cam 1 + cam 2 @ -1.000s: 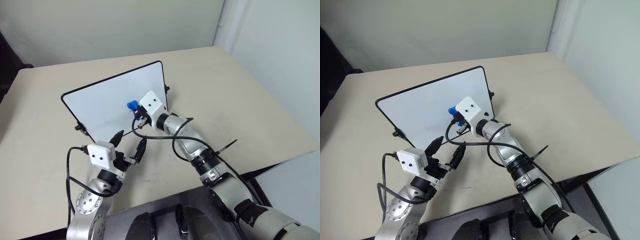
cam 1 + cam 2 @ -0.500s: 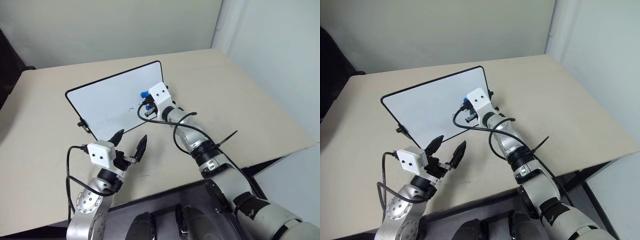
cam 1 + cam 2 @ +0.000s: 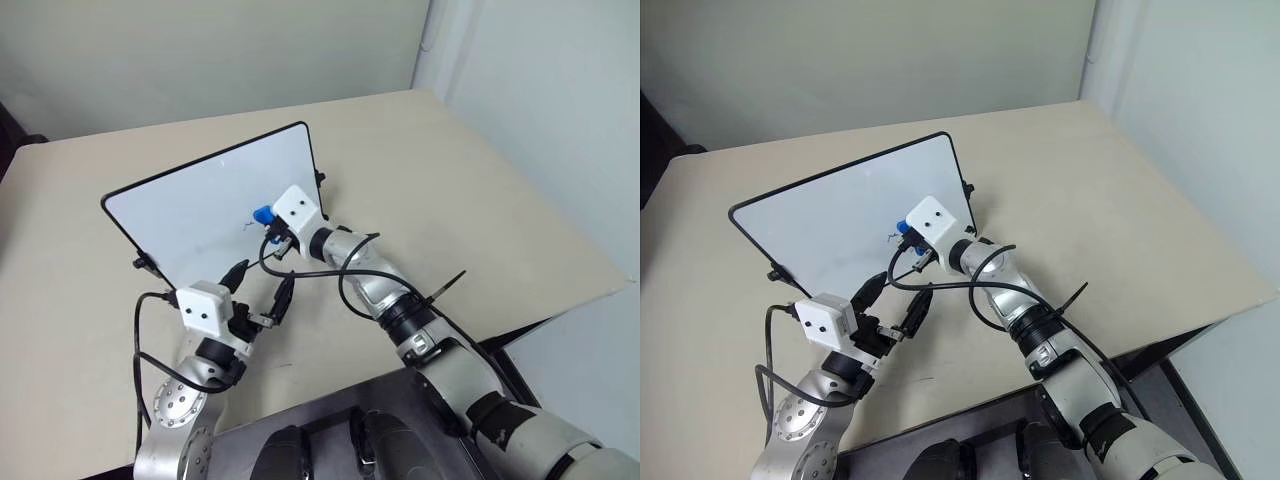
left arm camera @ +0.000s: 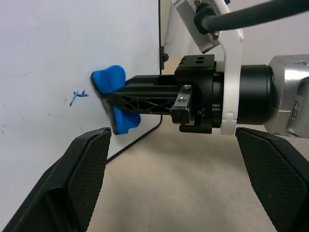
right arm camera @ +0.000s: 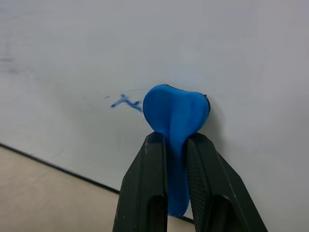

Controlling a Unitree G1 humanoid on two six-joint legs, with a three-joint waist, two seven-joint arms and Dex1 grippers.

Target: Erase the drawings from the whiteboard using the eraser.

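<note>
The eraser (image 5: 175, 121) is pinched tight at its middle by the right tool (image 5: 176, 159), bulging soft and light against the whiteboard (image 3: 190, 205), drawings (image 5: 124, 101) just beside its tip, while the left tool (image 3: 258, 290) is held open, empty, nearby.

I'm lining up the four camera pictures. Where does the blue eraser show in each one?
Left eye view: the eraser sits on the whiteboard, toward its lower right corner, at the right claw tip.
Right eye view: the eraser, same spot on the board.
Left wrist view, left of centre, pressed to the board.
Right wrist view, centre, pinched between black fingers.
Shared landmark: the leftover blue drawings beside it.
</note>
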